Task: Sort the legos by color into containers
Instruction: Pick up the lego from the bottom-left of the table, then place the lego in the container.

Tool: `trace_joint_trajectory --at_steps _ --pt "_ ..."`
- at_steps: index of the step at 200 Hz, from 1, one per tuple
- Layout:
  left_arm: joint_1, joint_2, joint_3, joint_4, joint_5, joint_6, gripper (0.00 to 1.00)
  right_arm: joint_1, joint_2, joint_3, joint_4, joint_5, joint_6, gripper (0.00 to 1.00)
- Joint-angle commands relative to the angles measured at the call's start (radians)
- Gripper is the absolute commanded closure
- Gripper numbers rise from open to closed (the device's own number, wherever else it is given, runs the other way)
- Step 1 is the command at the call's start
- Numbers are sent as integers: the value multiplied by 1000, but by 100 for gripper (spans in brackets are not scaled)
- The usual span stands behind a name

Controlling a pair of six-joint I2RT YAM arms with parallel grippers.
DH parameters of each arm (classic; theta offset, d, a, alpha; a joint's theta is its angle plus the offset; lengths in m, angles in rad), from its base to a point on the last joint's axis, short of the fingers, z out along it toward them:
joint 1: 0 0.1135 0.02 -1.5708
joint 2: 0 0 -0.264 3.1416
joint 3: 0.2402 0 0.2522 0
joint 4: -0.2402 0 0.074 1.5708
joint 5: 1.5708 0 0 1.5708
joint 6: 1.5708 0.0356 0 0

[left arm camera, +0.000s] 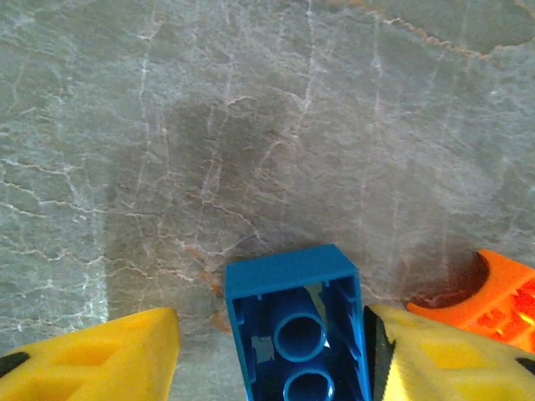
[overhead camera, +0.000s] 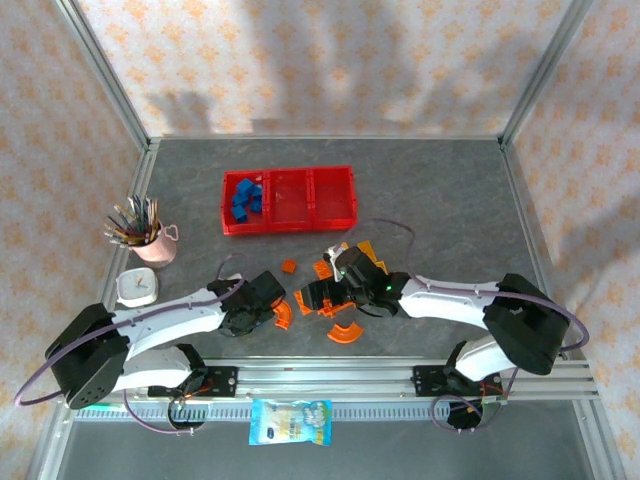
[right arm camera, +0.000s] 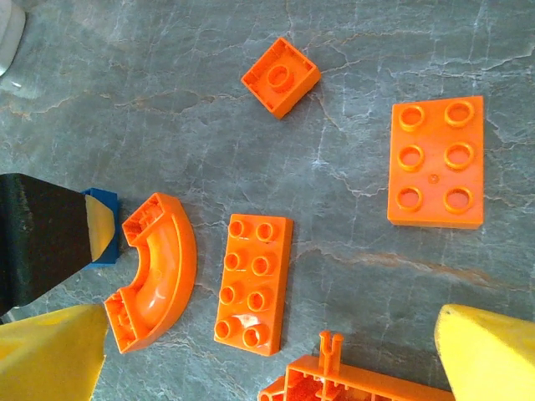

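Note:
A blue lego (left arm camera: 292,334) lies underside-up between my left gripper's (left arm camera: 272,334) yellow fingers. The right-hand finger (left arm camera: 435,351) touches it and a gap shows on the other side, so the jaws are open around it. In the top view this gripper (overhead camera: 262,295) is low at the near middle. My right gripper (right arm camera: 272,351) hangs wide open over orange legos: an arc (right arm camera: 159,271), a long studded plate (right arm camera: 254,282), a wider plate (right arm camera: 436,161) and a small square (right arm camera: 281,77). The red containers (overhead camera: 290,226) stand further back, with several blue legos (overhead camera: 245,198) in the left compartment.
A pink cup of pens (overhead camera: 155,245) and a white square object (overhead camera: 137,288) stand at the left. Another orange arc (overhead camera: 346,333) lies near the front rail. A blue-white packet (overhead camera: 290,420) lies beyond the rail. Metal frame posts border the table.

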Motion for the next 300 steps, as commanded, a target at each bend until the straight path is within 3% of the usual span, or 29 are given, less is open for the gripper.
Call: trace_joint_trajectory --at_steps 1,75,138,194,241,300 --pt "-7 11 11 22 -45 -6 43 2 6 37 -3 21 -19 0" --pt "-8 6 25 40 -67 18 60 2 16 84 -33 35 -29 0" --pt "25 -52 136 -56 -146 73 64 -16 -27 142 -68 28 -7 0" --pt "220 -5 335 -47 -209 303 63 -107 -42 195 -110 40 13 0" --pt "401 199 520 65 -207 481 64 -162 -2 259 -139 67 3 0" --pt "528 486 752 190 -153 581 65 -205 66 331 -134 65 -7 0"
